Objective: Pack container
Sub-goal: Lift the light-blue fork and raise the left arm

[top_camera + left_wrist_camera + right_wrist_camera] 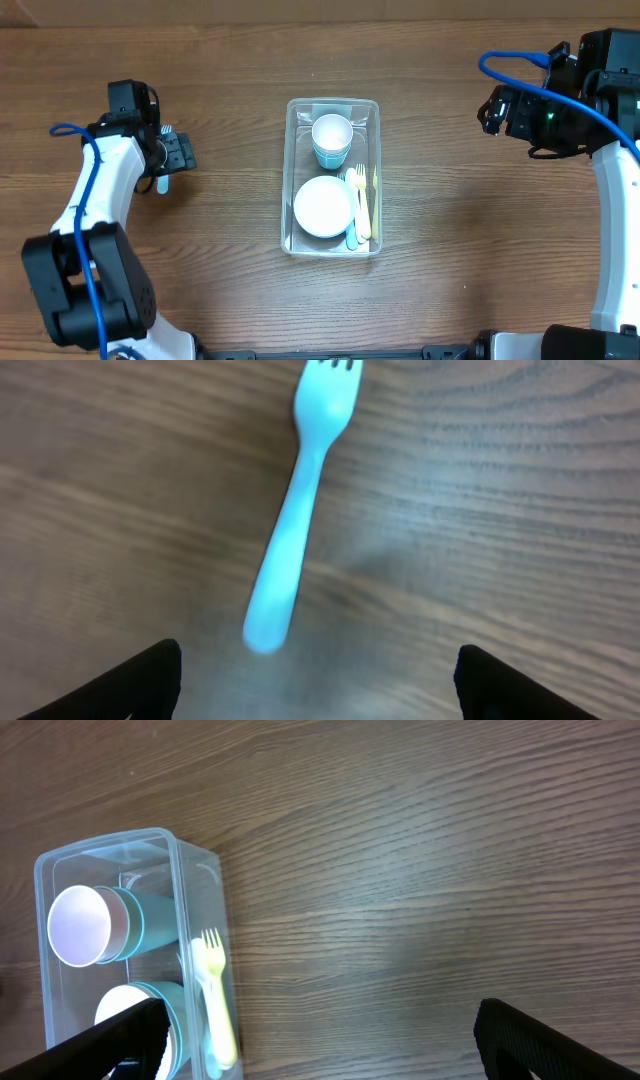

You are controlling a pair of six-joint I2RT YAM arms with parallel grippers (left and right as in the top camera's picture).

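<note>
The left hand (318, 658) hangs over the desk (520, 480) with its fingers spread wide and nothing between them. A pale blue fork (300, 510) lies flat just ahead of it. The handle end is nearest the hand and sits a little toward one finger, and the tines point away.

The step in hand looks to be picking up this fork. To do it well, the hand should move forward until the handle lies midway between the fingers. It should turn so that the fingers close across the narrow handle, not along it. Then it should go low enough to catch so flat a piece without scraping the wood.

The container (289, 170) stands well off to this hand's right, near the middle of the desk. It already holds a cup (332, 138), a bowl (323, 206) and a yellow fork (366, 205) along its far wall. The blue fork probably belongs in that same narrow strip, laid lengthwise beside the yellow one.

The right hand (320, 1020) is also spread and empty. It waits beyond the container, clear of the route.
</note>
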